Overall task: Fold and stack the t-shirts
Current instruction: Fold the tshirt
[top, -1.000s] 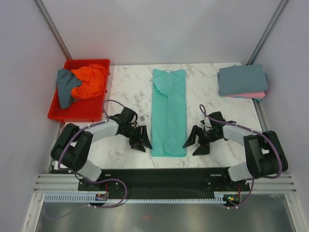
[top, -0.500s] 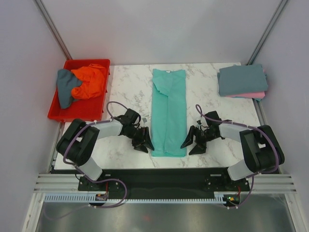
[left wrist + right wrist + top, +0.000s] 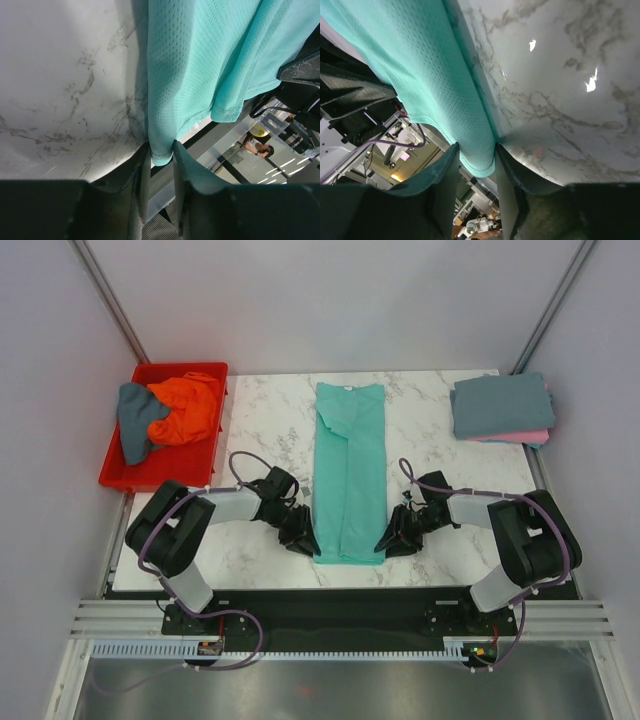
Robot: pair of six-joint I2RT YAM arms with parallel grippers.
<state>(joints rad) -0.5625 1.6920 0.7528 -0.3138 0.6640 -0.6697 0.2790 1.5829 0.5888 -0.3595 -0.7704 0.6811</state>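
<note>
A teal t-shirt (image 3: pixel 350 475) lies folded into a long strip down the middle of the table. My left gripper (image 3: pixel 308 543) sits at its near left corner and my right gripper (image 3: pixel 388 540) at its near right corner. In the left wrist view the left gripper (image 3: pixel 161 150) has its jaws pressed on both sides of the teal hem (image 3: pixel 200 60). In the right wrist view the right gripper (image 3: pixel 476 150) pinches the hem corner of the teal fabric (image 3: pixel 410 60) the same way. An orange t-shirt (image 3: pixel 188 405) and a slate blue-grey t-shirt (image 3: pixel 135 420) lie crumpled in the bin.
The red bin (image 3: pixel 160 475) stands at the table's left edge. At the back right, a folded blue-grey shirt (image 3: pixel 500 405) rests on a folded pink one (image 3: pixel 530 437). The near table edge runs just in front of both grippers. Grey walls enclose the table.
Both grippers have slid inward to the near corners of the teal t-shirt and narrowed their jaws onto its hem. The shirt has not shifted.
</note>
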